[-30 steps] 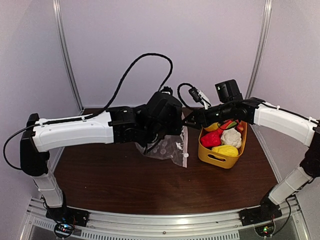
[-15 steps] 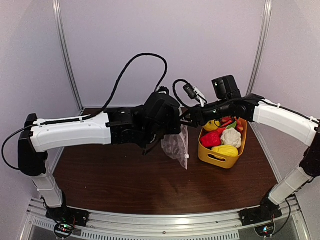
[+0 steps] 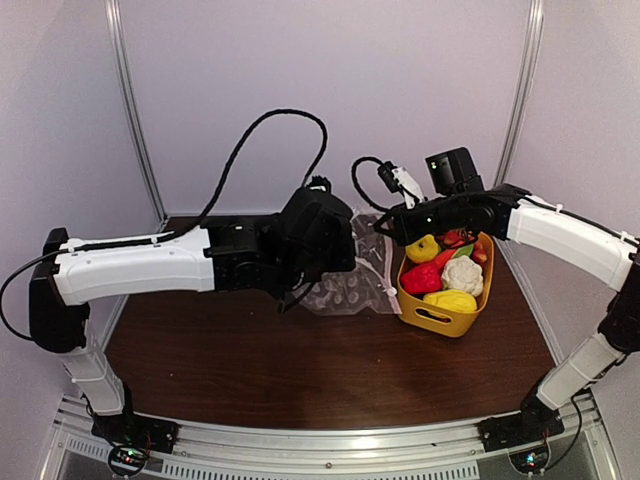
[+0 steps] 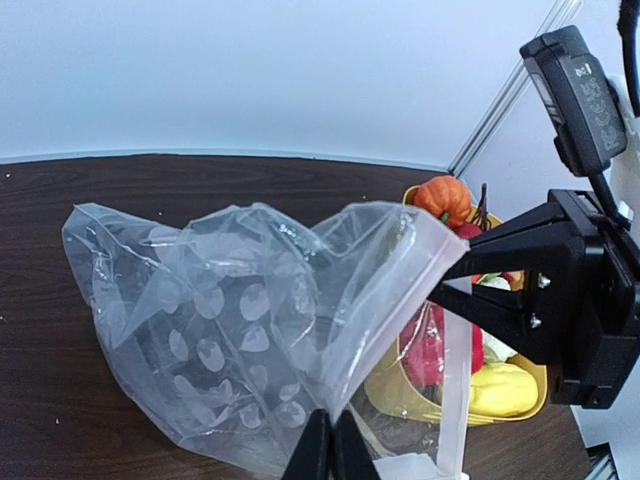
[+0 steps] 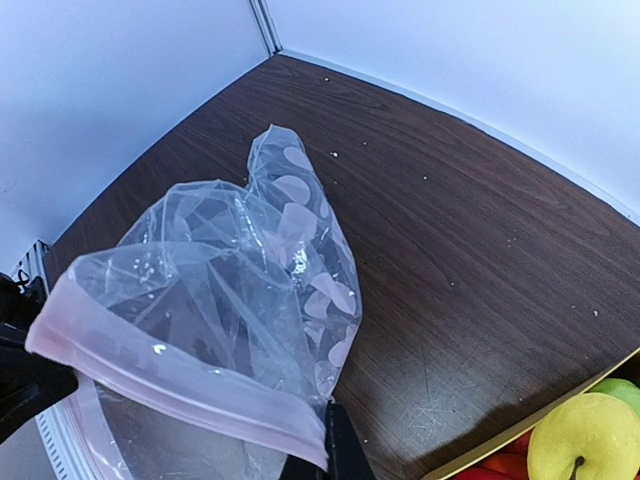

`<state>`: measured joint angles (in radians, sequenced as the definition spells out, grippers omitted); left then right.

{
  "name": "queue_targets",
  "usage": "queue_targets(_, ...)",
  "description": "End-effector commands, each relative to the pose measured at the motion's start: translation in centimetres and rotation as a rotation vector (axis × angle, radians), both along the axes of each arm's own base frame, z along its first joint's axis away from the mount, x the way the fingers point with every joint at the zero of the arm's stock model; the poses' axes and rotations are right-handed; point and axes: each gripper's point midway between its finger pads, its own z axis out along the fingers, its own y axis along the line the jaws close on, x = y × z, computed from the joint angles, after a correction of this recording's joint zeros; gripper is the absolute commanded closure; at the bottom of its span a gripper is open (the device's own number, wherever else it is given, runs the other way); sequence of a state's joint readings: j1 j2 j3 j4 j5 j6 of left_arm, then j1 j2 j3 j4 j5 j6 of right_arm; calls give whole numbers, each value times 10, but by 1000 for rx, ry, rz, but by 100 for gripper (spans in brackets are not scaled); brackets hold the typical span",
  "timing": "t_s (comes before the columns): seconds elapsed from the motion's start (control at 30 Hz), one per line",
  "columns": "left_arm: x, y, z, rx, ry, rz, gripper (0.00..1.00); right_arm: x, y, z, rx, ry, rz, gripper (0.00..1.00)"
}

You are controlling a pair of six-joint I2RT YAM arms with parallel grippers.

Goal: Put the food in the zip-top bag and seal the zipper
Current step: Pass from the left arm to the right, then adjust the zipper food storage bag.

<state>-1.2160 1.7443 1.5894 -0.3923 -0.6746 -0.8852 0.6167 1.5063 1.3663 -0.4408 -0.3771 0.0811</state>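
The left jaws and right jaws were each pinched tight on opposite edges of the zip-top bag (image 3: 350, 288), stretching its mouth between them over the table (image 3: 250, 370). The food (image 3: 461, 276) sat in the yellow basket (image 3: 440, 320) just beside the bag.

I see a dark brown wood-grain table (image 3: 250, 350), its surface dotted with a few pale specks. A yellow plastic basket (image 3: 412, 303) stands on it toward the right rear. The clear zip-top bag (image 3: 345, 290) hangs just left of the basket; I can't tell whether its lower end rests on the wood.
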Motion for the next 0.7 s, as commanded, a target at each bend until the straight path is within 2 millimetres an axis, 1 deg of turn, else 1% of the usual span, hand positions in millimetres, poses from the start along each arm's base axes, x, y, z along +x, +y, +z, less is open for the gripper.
queue_targets(0.0,2,7,10,-46,-6,17,75,2,-14,13,-4,-45,-52,100)
queue_targets(0.03,1,5,10,-53,-3,10,59,-2,-10,15,19,-41,-31,100)
queue_targets(0.07,0,2,8,-62,2,-2,47,-5,-7,17,37,-34,-14,100)
queue_targets(0.1,-1,-2,8,-78,5,-17,41,-7,-5,17,46,-27,-6,100)
queue_targets(0.13,-2,-7,6,-90,11,-36,36,-7,-3,18,51,-24,-7,100)
queue_targets(0.2,-4,-20,6,-126,23,-80,31,-5,-4,17,54,-16,-25,100)
queue_targets(0.3,-10,-38,10,-190,26,-156,30,-3,-7,15,62,-1,-67,100)
queue_targets(0.37,-11,-45,11,-216,25,-174,29,-5,-5,15,78,9,-62,100)
queue_targets(0.43,-8,-51,7,-205,27,-172,30,-8,-3,16,100,18,-52,100)
queue_targets(0.5,-1,-52,3,-180,46,-122,32,-9,-3,19,112,16,-48,100)
queue_targets(0.57,4,-50,-8,-150,71,-84,36,-10,-4,22,119,11,-50,100)
queue_targets(0.67,11,-53,-17,-157,82,-79,41,-12,-5,24,127,14,-57,100)
